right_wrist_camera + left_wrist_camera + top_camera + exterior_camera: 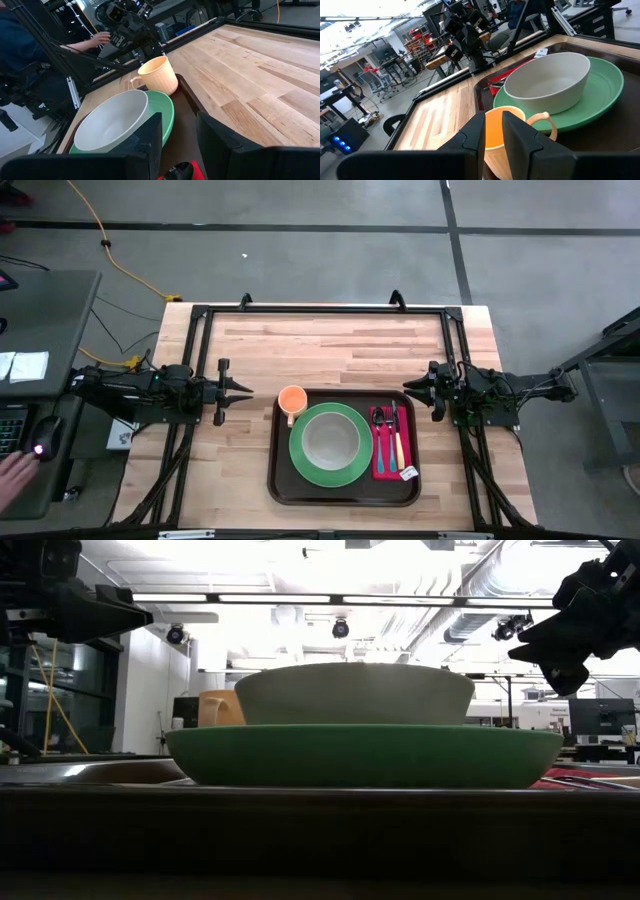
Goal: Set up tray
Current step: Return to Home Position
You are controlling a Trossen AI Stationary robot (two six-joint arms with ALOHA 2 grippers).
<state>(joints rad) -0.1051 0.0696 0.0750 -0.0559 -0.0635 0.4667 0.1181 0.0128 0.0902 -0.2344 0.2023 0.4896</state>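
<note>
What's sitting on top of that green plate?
An empty white bowl sits on the middle of the green plate. Only the plate's rim shows around it; the centre under the bowl is covered and cannot be seen.

The tray [283,485] sits on the desk [340,345], close to the near edge and a bit to the right. The plate [303,463] lies in the middle of the tray, and the bowl [331,440] stands on the plate. The cup [291,401] stands in the tray's far left corner, just beside the plate. The napkin [405,435] lies along the tray's right side, with the cutlery [388,435] on top of it. The left pincer [245,391] is left of the tray and the right pincer [410,385] is at its far right corner.
</note>
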